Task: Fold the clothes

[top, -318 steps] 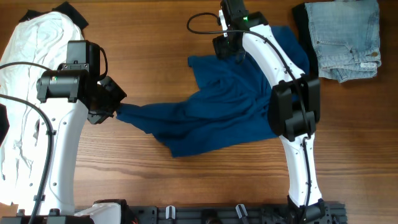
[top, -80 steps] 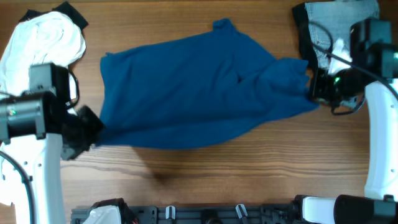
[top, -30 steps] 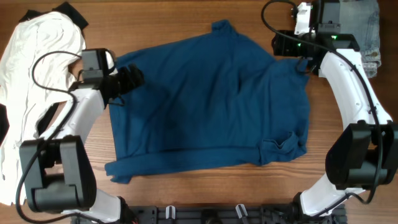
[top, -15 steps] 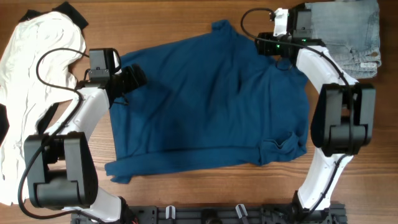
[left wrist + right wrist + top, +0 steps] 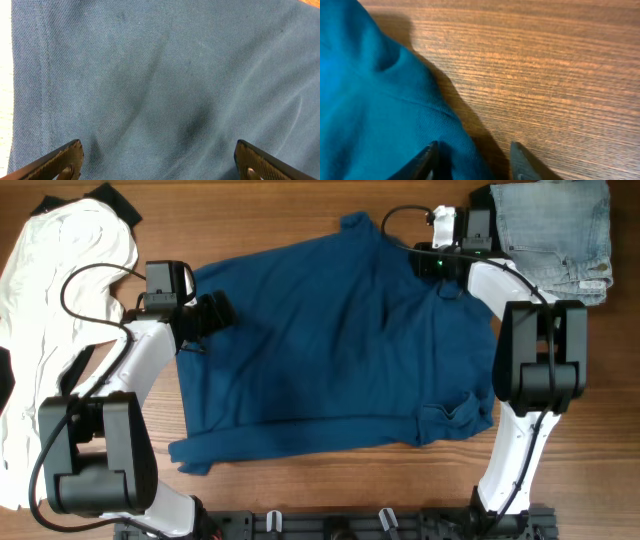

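**Spotter:** Your dark-blue shirt (image 5: 330,350) lies spread across the middle of the tabletop (image 5: 300,480). It is mostly flat, with a small bump at its 12 o'clock edge. A sleeve is bunched into creases at its 5 o'clock corner, and the hem curls at 7 o'clock.

**Checker:** You also have the white garment (image 5: 60,300) heaped at the tabletop's 9 to 10 o'clock side. The pale denim jeans (image 5: 555,240) are folded at 1 o'clock, just beside the shirt.

**Spotter:** Your left arm climbs from the 7 o'clock base and bends inward. The left end effector (image 5: 215,310) points toward 3 o'clock, over the shirt's 10 o'clock corner. In the left wrist view its jaws stand wide apart with only fabric beneath, and it holds nothing.

**Checker:** Your right arm rises from the 5 o'clock base, then the forearm angles toward 11 o'clock. The right end effector (image 5: 440,265) sits low at the shirt's 1 o'clock edge. In the right wrist view its jaws stand partly apart and straddle the shirt's edge. Shadowed wood shows beside one finger, so you have the cloth between the fingers but not pinched
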`<action>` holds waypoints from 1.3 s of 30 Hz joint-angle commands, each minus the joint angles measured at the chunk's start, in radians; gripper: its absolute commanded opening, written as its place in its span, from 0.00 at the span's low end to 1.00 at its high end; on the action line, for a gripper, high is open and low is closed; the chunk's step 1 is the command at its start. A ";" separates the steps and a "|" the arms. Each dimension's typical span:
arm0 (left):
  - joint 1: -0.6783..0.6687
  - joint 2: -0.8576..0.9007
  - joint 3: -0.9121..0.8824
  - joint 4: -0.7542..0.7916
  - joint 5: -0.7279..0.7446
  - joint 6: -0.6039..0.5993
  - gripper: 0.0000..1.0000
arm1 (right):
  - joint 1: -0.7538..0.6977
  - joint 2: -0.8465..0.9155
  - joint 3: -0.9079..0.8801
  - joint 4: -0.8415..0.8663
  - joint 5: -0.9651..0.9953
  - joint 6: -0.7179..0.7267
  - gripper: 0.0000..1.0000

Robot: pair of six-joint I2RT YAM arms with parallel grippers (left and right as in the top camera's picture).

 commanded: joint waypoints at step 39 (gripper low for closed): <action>-0.003 0.011 -0.003 -0.045 -0.014 0.016 0.98 | 0.182 -0.172 0.296 -0.644 -0.011 -0.027 0.64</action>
